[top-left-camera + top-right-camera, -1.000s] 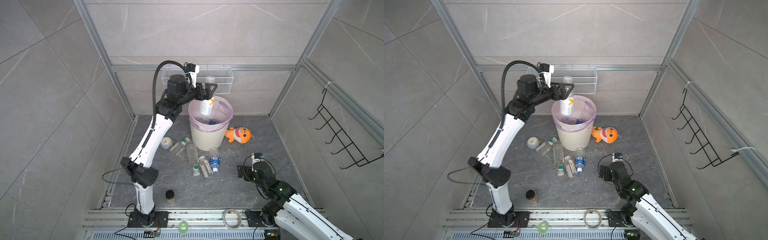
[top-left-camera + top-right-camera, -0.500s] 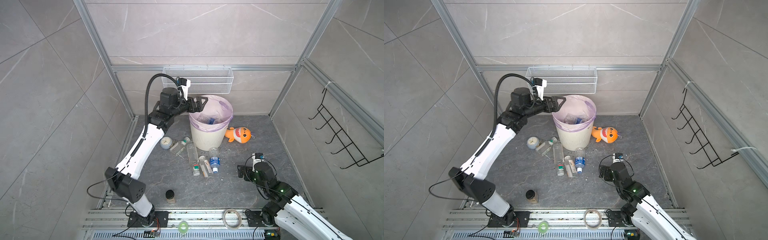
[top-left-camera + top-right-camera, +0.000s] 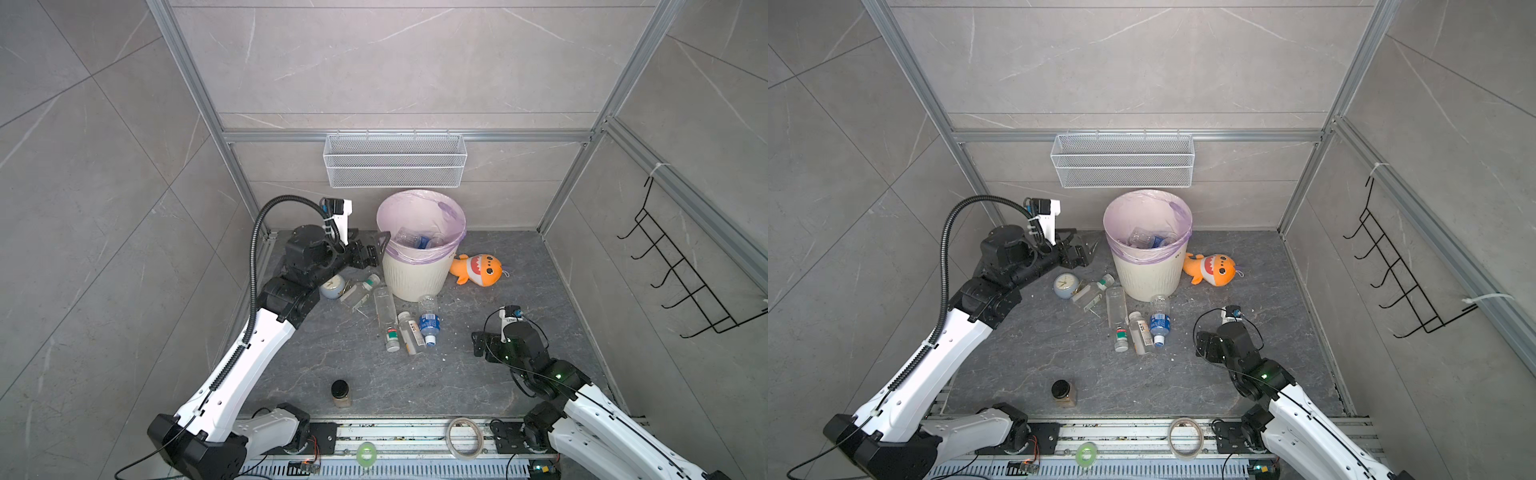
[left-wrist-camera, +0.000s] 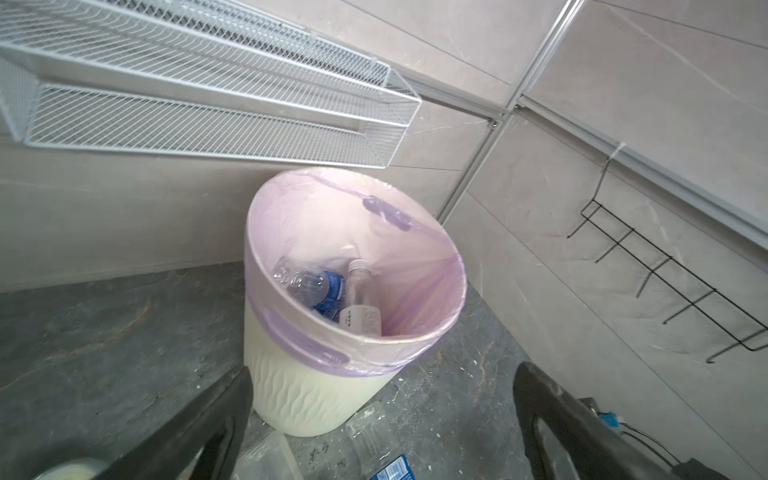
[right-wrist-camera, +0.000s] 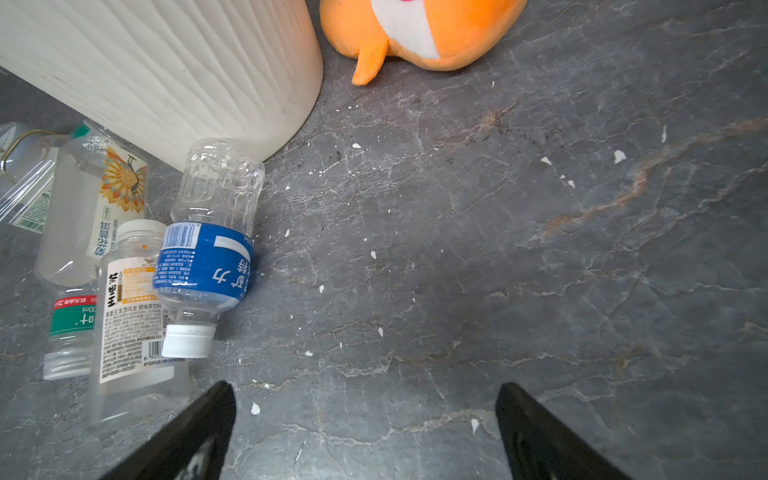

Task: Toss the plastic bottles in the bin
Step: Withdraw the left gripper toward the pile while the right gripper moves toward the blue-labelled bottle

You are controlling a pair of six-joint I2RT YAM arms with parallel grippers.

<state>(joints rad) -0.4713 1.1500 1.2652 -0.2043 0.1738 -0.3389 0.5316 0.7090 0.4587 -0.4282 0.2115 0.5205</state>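
The bin [image 3: 419,274], cream and ribbed with a pale purple bag, stands at the back of the floor and holds plastic bottles [image 3: 415,240] [image 4: 324,286]. Several more plastic bottles lie on the floor in front of it: a blue-labelled one [image 3: 428,322] [image 5: 203,266], a white-yellow one [image 3: 409,334] [image 5: 129,316], a clear one [image 3: 384,305]. My left gripper [image 3: 383,243] [image 4: 384,372] hovers open and empty beside the bin's left rim. My right gripper [image 3: 478,343] [image 5: 365,387] is open and empty, low over bare floor to the right of the bottles.
An orange plush shark [image 3: 478,270] lies right of the bin. A small clock [image 3: 332,286] sits left of the bottles, and a black-lidded jar [image 3: 340,392] stands near the front. A wire-mesh basket [image 3: 395,166] hangs above the bin, a black hook rack [image 3: 685,282] on the right wall.
A white-yellow bottle that was at my left gripper above the bin has dropped into it. The left arm has come down and back to the bin's left side. The right arm has stayed put.
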